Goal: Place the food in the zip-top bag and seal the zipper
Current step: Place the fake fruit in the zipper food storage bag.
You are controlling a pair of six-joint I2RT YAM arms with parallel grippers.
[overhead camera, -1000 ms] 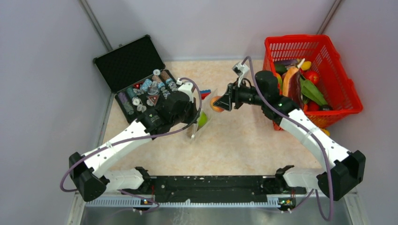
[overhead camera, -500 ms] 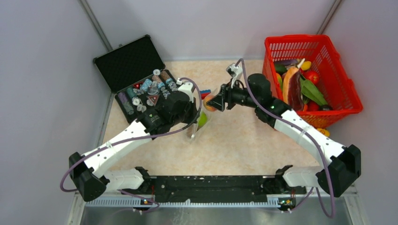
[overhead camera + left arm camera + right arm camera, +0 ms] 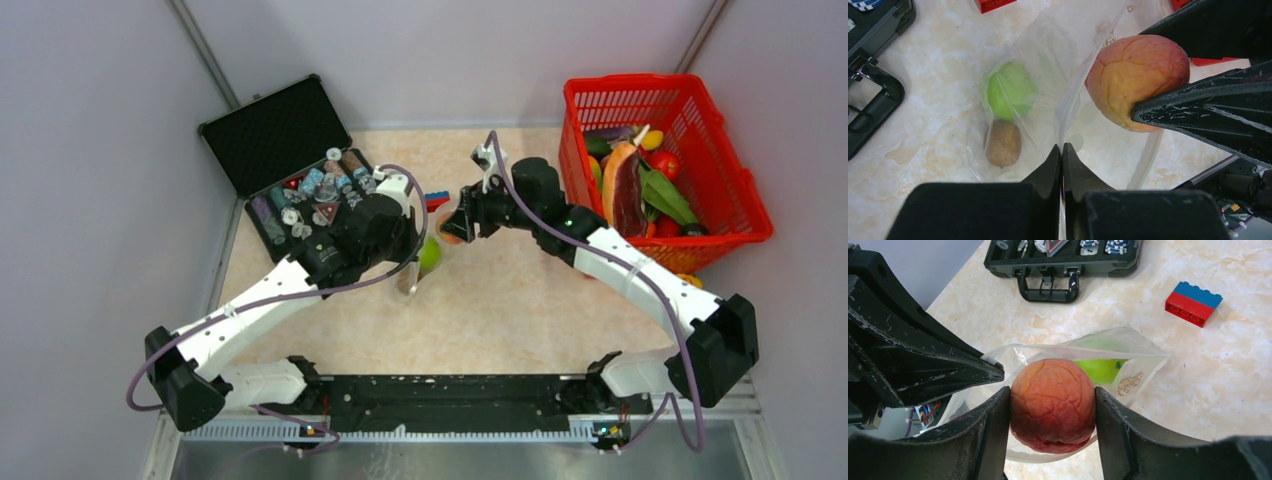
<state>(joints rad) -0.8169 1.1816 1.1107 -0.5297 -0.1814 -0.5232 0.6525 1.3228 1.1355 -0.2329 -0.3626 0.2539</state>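
The table [image 3: 520, 310] under me is pale and marbled. At its far right stands the red mesh basket [image 3: 735, 215], piled with toy fruits and vegetables [image 3: 640, 180]. At the far left lies the black case [image 3: 275, 135], its lid thrown back and stacks of poker chips and discs in its tray.

Between them, a little left of the middle, my two arms meet over the zip-top bag [image 3: 1058, 60]. My left gripper [image 3: 1062, 150] is closed tight, its fingertips together with one edge of the clear film pinched between them, so the bag hangs from that edge and its lower part rests on the table. The mouth gapes toward my right arm. I cannot pick the zipper strip out from the crinkled film.

My right gripper [image 3: 1053, 405] stands about halfway open, both fingers pressed against the sides of an orange-red fruit [image 3: 1053, 407], round and veined like a peach. I hold it right at the bag's mouth. Whether it has passed the rim I cannot tell.

Inside the bag, a green round fruit [image 3: 1008, 90] sits low, with a smaller brown oval piece [image 3: 1003, 142] touching it on the near side. Just beyond the bag, a red-and-blue brick [image 3: 1193, 302] lies on the table.
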